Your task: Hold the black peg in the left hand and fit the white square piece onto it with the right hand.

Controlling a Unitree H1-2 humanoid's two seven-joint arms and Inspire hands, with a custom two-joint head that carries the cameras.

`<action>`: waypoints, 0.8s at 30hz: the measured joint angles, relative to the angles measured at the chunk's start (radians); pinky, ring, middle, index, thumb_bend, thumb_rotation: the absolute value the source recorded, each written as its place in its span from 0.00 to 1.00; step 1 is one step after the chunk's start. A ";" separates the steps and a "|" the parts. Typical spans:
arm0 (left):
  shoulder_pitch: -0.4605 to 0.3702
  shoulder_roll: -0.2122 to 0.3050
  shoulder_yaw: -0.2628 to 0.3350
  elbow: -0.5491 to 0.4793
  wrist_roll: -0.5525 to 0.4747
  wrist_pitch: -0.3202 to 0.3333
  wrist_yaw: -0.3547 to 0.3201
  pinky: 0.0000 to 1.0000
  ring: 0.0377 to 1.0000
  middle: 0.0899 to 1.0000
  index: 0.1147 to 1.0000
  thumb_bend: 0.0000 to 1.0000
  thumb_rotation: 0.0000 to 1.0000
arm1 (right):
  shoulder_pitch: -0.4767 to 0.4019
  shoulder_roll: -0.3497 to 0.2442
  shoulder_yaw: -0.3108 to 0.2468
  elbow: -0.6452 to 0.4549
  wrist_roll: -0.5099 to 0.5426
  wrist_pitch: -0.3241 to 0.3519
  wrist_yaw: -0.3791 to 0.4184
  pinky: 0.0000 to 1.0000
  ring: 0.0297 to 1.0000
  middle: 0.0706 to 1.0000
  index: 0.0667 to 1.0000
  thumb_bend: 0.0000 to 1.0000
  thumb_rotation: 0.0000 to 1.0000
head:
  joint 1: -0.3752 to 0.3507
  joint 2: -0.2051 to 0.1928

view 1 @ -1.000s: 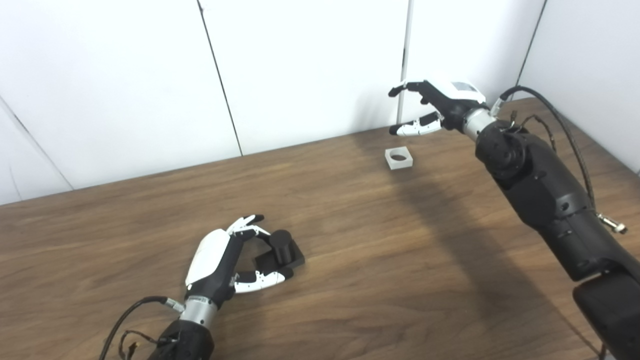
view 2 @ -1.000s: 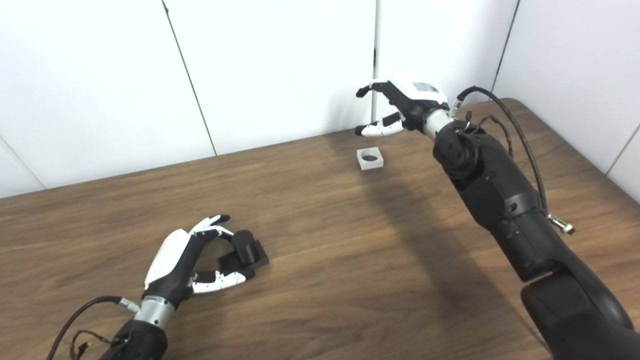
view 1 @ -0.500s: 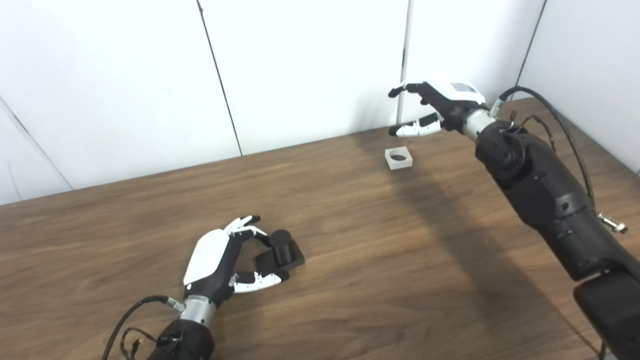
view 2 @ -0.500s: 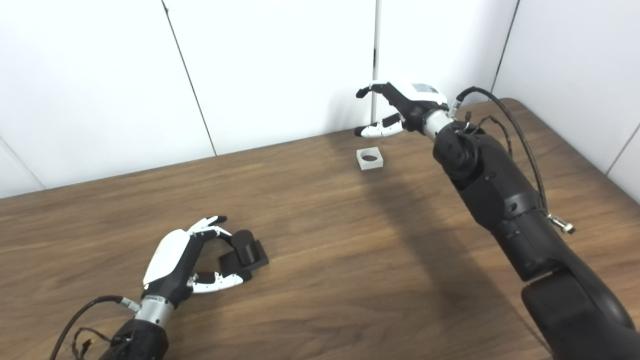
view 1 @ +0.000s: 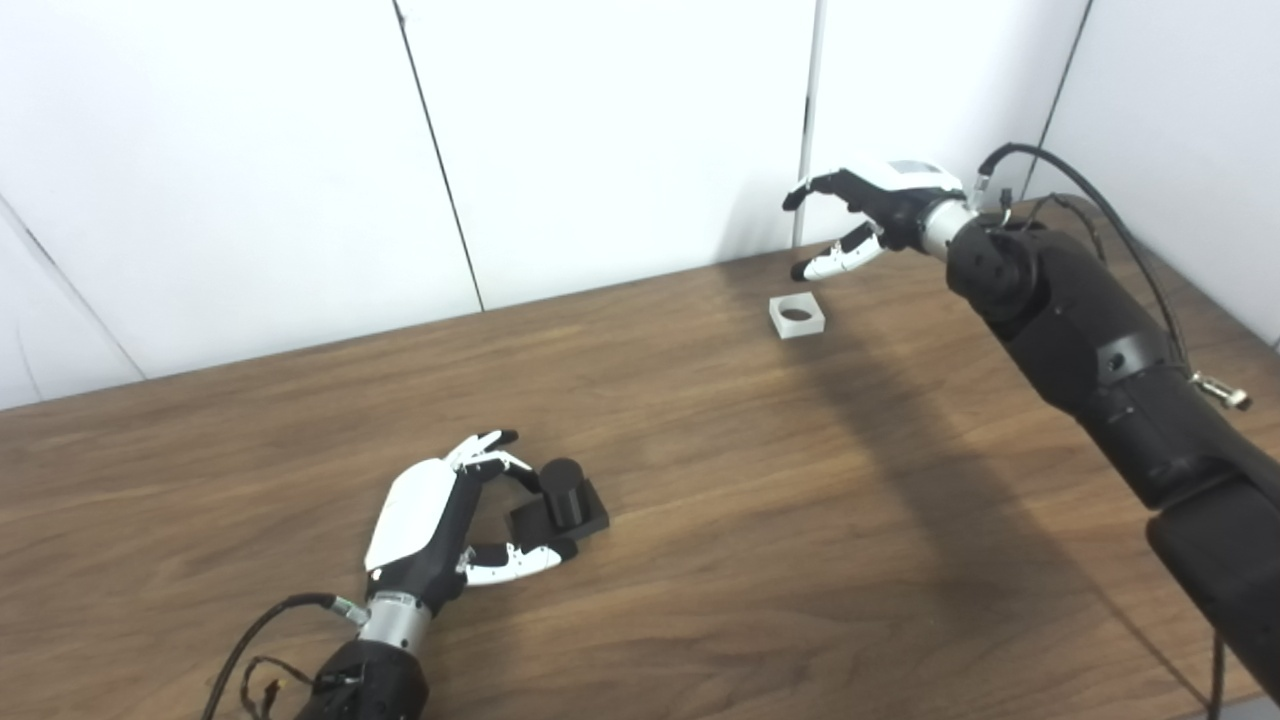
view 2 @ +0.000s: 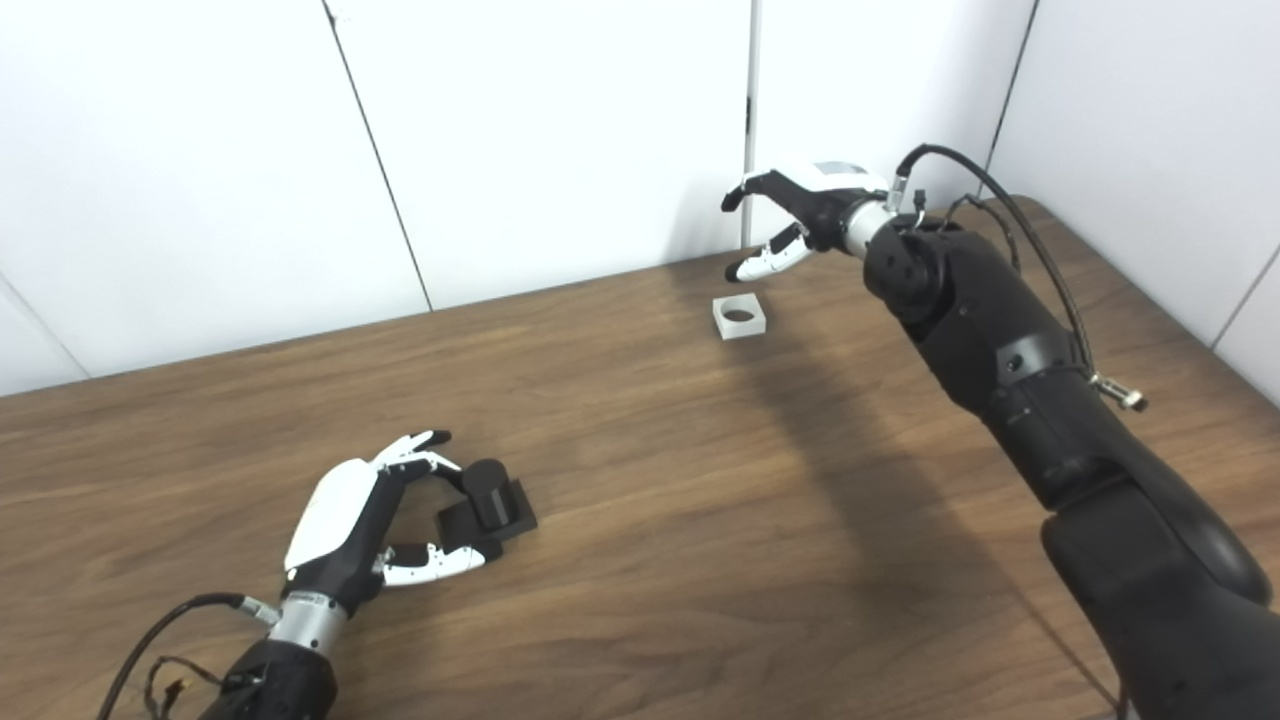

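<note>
A black peg (view 1: 562, 493) on a square black base stands on the wooden table (view 1: 760, 520) at the lower left. My left hand (view 1: 440, 510) sits just left of it, open, with fingers and thumb curled around the base but not closed on it. A white square piece (view 1: 797, 315) with a round hole lies flat near the back wall. My right hand (view 1: 870, 215) hovers above and slightly right of it, open, with nothing in its fingers.
White wall panels (view 1: 600, 130) stand right behind the table's back edge, close to the right hand. A black cable (view 1: 1110, 230) loops over the right forearm. The table's right corner (view 2: 1040, 215) curves off beside the right arm.
My right hand has turned at the wrist and tilted its fingers down toward the white piece; it has come down a little. The left hand has barely shifted by the peg.
</note>
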 measured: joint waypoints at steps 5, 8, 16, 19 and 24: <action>0.000 0.000 0.000 0.000 0.000 0.000 0.002 0.88 0.93 0.88 0.49 0.86 0.33 | -0.030 -0.001 0.027 0.081 -0.014 -0.016 -0.006 0.75 0.89 0.87 0.77 0.68 0.40 | 0.003 0.002; 0.000 0.000 0.000 0.000 0.000 0.000 0.003 0.88 0.92 0.88 0.49 0.86 0.34 | -0.037 0.000 0.040 0.107 -0.022 -0.022 -0.006 0.76 0.90 0.88 0.78 0.69 0.42 | 0.005 0.003; 0.002 0.000 0.000 0.000 0.000 0.001 0.002 0.90 0.93 0.88 0.50 0.86 0.34 | -0.039 -0.001 0.069 0.132 -0.026 -0.030 0.013 0.84 0.93 0.90 0.80 0.70 0.51 | 0.008 0.006; 0.002 0.000 0.000 0.000 0.000 0.001 0.002 0.89 0.93 0.88 0.50 0.86 0.34 | -0.039 -0.002 0.081 0.132 -0.026 -0.036 0.033 0.88 0.93 0.91 0.80 0.70 0.54 | 0.009 0.006; 0.002 0.000 0.000 0.000 0.000 0.001 0.001 0.89 0.93 0.88 0.50 0.86 0.33 | -0.038 -0.003 0.083 0.131 -0.020 -0.038 0.048 0.92 0.94 0.92 0.80 0.71 0.58 | 0.012 0.009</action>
